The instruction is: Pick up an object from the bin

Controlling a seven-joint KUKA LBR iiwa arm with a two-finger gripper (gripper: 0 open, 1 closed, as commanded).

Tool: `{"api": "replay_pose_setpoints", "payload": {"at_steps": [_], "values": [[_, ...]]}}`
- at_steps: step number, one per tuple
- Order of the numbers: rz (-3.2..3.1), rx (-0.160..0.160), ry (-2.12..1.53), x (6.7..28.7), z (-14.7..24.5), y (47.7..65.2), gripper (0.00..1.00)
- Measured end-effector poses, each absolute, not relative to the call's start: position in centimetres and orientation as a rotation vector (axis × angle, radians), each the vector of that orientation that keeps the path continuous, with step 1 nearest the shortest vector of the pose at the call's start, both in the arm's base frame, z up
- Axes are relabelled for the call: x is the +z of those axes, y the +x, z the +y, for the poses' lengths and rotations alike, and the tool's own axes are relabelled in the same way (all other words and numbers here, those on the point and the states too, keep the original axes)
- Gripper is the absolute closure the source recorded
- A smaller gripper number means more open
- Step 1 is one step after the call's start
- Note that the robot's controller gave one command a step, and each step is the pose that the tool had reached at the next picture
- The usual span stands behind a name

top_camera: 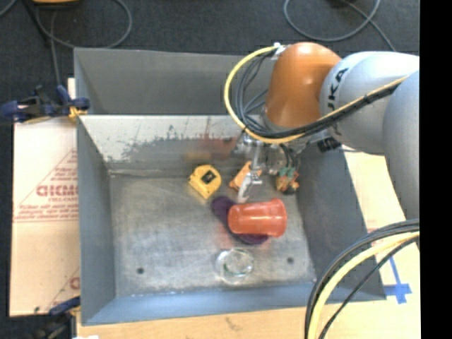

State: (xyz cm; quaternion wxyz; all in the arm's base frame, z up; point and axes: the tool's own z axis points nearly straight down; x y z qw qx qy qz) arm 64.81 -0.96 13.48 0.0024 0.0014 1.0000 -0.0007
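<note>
While the gripper [247, 183] hangs at the bin's [141, 246] centre right, a red cup [258, 217] lies on its side just below it in the frame, partly over a purple object [220, 206]. Whether the gripper is apart or together cannot be told.

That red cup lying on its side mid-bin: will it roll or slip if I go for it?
The red cup lies on its rounded side, so a nudge would probably roll it, though the purple thing against it may check that. It looks like hollow plastic, likely light. Its smooth wall could slip.
</note>
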Motion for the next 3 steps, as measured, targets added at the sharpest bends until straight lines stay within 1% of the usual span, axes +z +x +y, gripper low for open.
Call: {"api": "replay_pose_setpoints", "payload": {"at_steps": [1, 2, 3], "values": [[3.133, -0.001, -0.011, 9.6, -2.9, 58.4, 0.00], [3.137, 0.005, -0.050, 8.0, -4.0, 55.9, 0.00], [3.149, 0.005, 0.236, 7.7, -5.0, 57.8, 0.00]]}}
